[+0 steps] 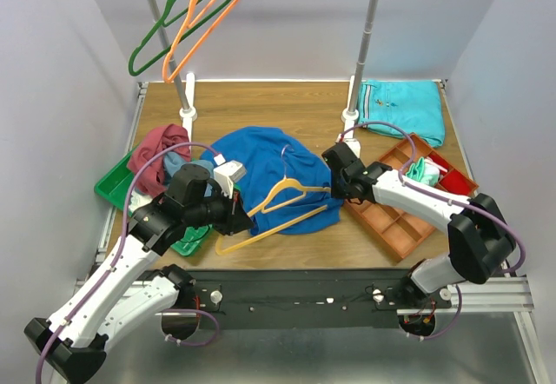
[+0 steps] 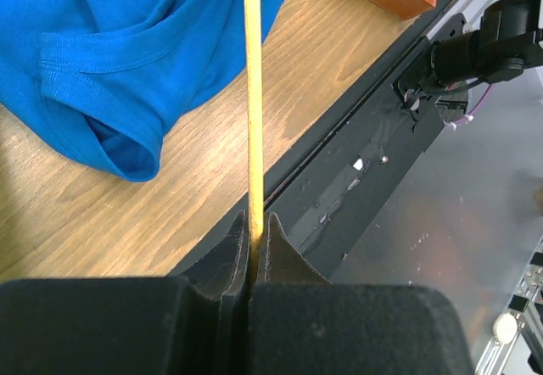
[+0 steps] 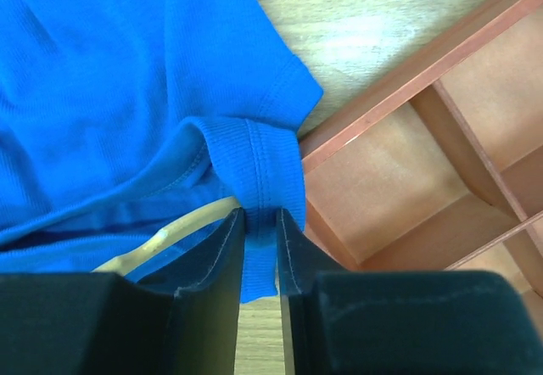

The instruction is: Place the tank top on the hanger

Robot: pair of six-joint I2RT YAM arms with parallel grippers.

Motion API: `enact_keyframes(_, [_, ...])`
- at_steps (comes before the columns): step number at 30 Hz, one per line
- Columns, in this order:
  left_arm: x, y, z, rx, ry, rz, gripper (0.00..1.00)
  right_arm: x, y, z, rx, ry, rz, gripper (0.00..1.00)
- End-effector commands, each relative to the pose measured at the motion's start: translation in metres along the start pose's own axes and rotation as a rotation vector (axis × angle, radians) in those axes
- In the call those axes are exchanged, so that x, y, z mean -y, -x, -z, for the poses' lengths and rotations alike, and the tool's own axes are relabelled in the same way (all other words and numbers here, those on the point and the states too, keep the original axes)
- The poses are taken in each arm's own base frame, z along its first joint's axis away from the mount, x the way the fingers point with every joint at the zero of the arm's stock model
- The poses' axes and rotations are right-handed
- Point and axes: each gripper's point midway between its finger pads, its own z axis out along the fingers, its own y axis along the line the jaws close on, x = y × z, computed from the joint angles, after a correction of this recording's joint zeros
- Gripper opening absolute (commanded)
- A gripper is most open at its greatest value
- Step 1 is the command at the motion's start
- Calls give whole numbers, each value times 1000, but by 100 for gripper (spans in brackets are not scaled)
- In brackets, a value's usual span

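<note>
1. The tank top (image 1: 261, 154) lies rumpled at the middle of the bench (image 1: 261, 97), its blue cloth spreading from the centre toward 3 o'clock.
2. The hanger (image 1: 274, 228) rests across the tank top's 6 o'clock edge. Its metal hook points to 12 o'clock over the cloth, and its long bottom bar runs from 8 o'clock toward 3 o'clock.
3. The left gripper (image 1: 239, 228) is clamped tight on the hanger's left shoulder arm. In the left wrist view the hanger (image 2: 252, 95) shows as a thin yellow bar rising straight out from between the pinched jaws of the left gripper (image 2: 252, 248).
4. The right gripper (image 1: 334, 190) sits at the 3 o'clock edge of the tank top. It is pinched on a ribbed hem strip of the cloth, which fills the narrow gap between the jaws (image 3: 259, 256).
5. In the right wrist view a short piece of the hanger (image 3: 182, 226) shows against the blue cloth (image 3: 127, 78), at 9 o'clock of the fingers. I cannot tell whether the hanger's end is inside the strap.
6. An orange compartment tray (image 1: 395, 223) lies at 4 o'clock, just beside the right gripper.
7. A folded turquoise garment (image 1: 401, 108) lies at 2 o'clock. A maroon cloth (image 1: 161, 149) is heaped on a green tray (image 1: 111, 186) at 9 o'clock.
8. An orange hanger (image 1: 208, 29) and a green hanger (image 1: 148, 41) hang above the bench at 11 o'clock.
</note>
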Motion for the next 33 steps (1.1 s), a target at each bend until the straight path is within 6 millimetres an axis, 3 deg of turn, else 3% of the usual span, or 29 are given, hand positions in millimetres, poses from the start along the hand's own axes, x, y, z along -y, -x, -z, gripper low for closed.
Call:
enact_keyframes(1, [15, 6, 9, 14, -56, -31, 0, 7, 4, -7, 26, -53, 21, 19])
enact_keyframes(5, [16, 8, 11, 24, -53, -35, 0, 4, 16, -1, 52, -48, 19, 1])
enact_keyframes(16, [18, 20, 20, 107, -39, -63, 0, -26, 85, 47, 155, 59, 34, 1])
enact_keyframes(23, [22, 34, 19, 210, -61, -63, 0, -37, 104, 77, 194, 140, 31, 1])
enact_keyframes(33, [17, 47, 8, 266, -59, -61, 0, -30, 115, 115, 237, 178, 15, 1])
